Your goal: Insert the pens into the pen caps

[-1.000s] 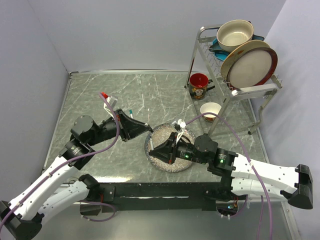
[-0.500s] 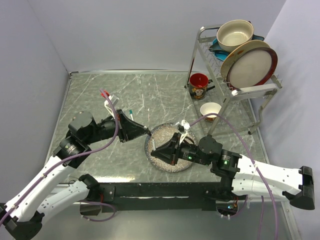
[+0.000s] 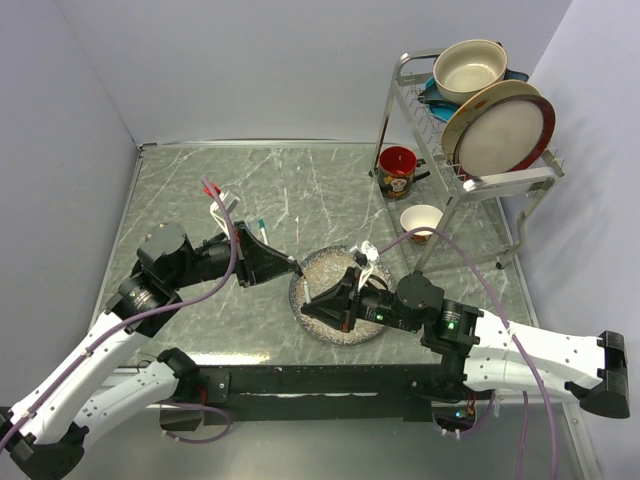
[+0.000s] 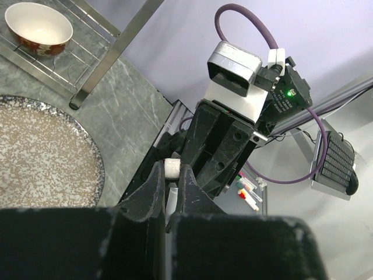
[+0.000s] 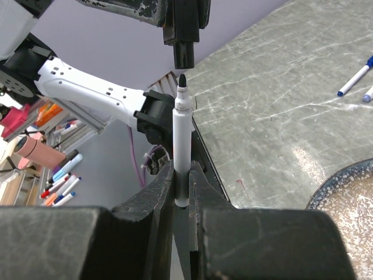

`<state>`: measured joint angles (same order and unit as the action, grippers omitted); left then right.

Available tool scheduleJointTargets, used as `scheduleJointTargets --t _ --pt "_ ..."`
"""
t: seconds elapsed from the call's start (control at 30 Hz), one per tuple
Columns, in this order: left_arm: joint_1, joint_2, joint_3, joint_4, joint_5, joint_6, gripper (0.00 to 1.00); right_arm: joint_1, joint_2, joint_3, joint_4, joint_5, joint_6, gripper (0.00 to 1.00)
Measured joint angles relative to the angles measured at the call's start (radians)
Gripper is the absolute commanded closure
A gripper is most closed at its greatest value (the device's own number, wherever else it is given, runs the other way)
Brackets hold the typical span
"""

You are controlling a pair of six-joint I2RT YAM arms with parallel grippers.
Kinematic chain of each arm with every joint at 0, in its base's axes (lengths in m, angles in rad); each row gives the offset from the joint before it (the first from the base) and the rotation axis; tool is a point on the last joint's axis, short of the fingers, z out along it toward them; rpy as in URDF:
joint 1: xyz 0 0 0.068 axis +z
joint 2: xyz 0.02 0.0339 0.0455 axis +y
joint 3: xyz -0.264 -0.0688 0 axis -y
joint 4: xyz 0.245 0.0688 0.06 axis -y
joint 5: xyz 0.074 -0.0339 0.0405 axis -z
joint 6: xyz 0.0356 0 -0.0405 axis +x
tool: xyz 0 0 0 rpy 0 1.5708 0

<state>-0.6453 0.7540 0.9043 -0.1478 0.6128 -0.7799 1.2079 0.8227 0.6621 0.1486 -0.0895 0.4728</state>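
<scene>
Stretches the left arm [image 3: 90, 360] rightward and the right arm [image 3: 530, 355] leftward, almost nose to nose. Pinches a black cap [image 5: 184, 49] tight in the left gripper [image 3: 296, 267]. Clamps a pen [image 5: 181, 140] crosswise in the right gripper [image 5: 182, 175], tip just short of that cap, not touching.

The dish rack [image 3: 512, 181] holds a pot [image 3: 470, 68] and a plate [image 3: 498, 132].

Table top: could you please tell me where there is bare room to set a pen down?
Free: the far strip of table between the back wall and the plate, left of the mug; the far-left corner beyond the loose pens. Crowded: at the plate, where left pincer and right pincer meet, and around the rack.
</scene>
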Motion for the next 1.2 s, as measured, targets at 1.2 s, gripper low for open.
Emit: scheduleJointTargets --t 1.2 --pt "0.0 -0.016 0.012 -0.047 0.0 0.001 0.99 0.02 0.027 0.0 0.001 0.001 0.0 1.0"
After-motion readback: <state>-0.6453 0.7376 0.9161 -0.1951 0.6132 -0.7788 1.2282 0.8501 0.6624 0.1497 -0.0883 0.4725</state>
